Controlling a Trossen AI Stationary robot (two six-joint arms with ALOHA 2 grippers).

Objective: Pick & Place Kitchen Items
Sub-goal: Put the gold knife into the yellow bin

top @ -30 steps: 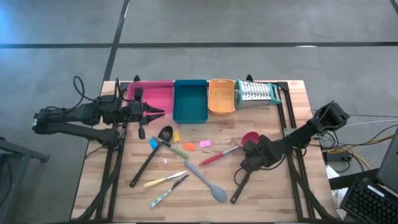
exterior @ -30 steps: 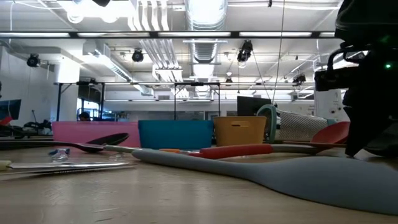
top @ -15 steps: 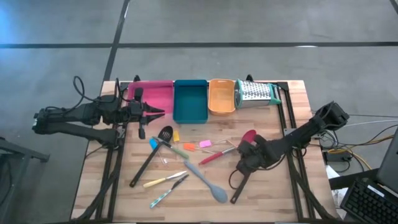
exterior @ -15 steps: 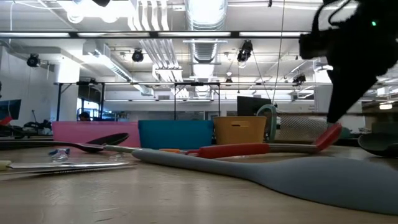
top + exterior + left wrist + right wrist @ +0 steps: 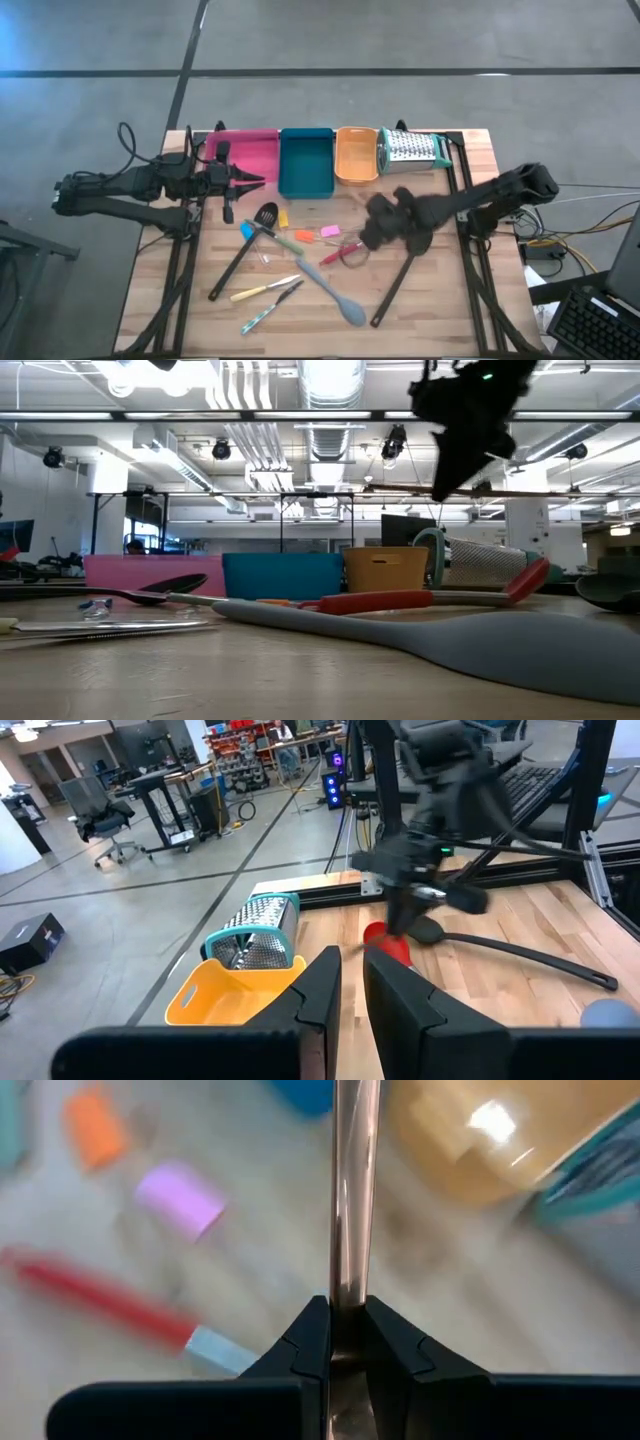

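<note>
Right gripper (image 5: 338, 1342), jaws clamped on a thin copper-coloured rod (image 5: 350, 1200), has lifted from the table (image 5: 440, 300) toward the trays; left jaws together.

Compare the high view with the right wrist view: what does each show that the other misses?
High view only: the left gripper at the pink tray, the grey spoon and a long black spoon. Right wrist view only: the right gripper shut on a thin copper-coloured rod. Both: the orange tray, the red spatula handle and a pink-headed tool.
</note>
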